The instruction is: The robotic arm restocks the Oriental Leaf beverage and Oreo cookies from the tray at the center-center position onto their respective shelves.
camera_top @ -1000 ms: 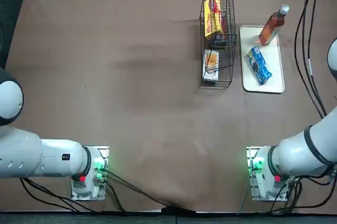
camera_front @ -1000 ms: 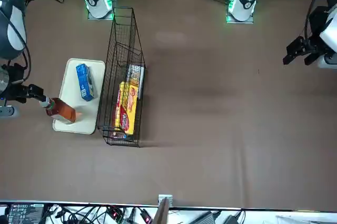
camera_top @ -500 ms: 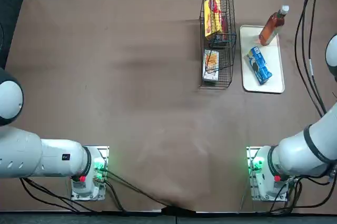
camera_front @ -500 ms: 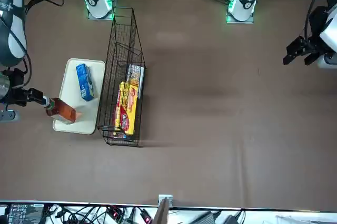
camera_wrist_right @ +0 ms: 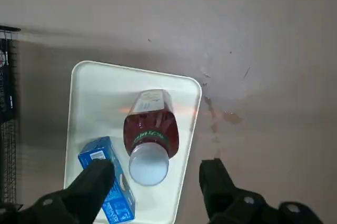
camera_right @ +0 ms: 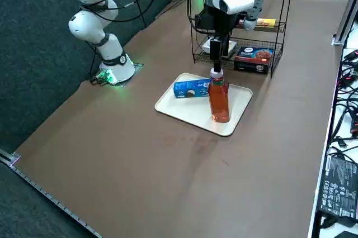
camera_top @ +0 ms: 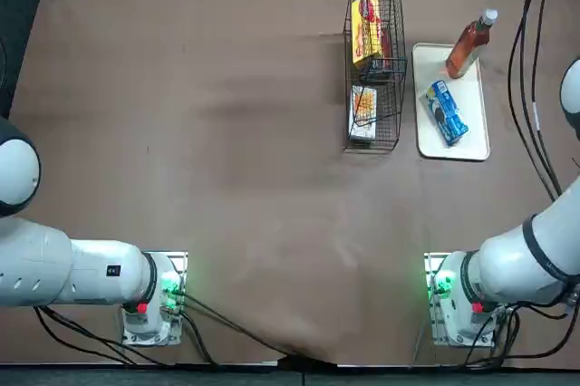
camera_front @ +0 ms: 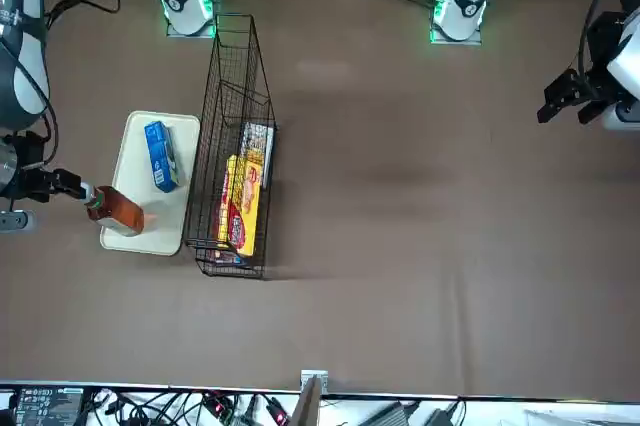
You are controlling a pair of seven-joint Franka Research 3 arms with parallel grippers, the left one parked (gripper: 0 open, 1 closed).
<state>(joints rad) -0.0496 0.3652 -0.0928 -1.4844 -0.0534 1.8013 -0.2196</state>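
The Oriental Leaf beverage (camera_right: 219,98) stands upright on the far end of the cream tray (camera_right: 179,106); its reddish tea and white cap also show from overhead (camera_top: 468,44). The blue Oreo cookies packet (camera_right: 191,88) lies flat on the same tray, beside the bottle (camera_wrist_right: 151,129). My right gripper (camera_right: 217,59) hangs just above the cap. It is open, and its two black fingers (camera_wrist_right: 97,177) straddle the cap from above without touching it. The tall black wire shelves (camera_right: 246,20) stand next to the tray.
Yellow-and-red boxes (camera_top: 366,28) lie on the shelves' tiers, and a dark blue box (camera_right: 254,56) sits on the bottom tier. Black cables (camera_top: 526,87) trail along the table's right side. Brown tabletop stretches to the left of the shelves (camera_top: 373,60).
My right gripper has shifted slightly above the bottle's cap. The bottle, the packet and the tray have not moved.
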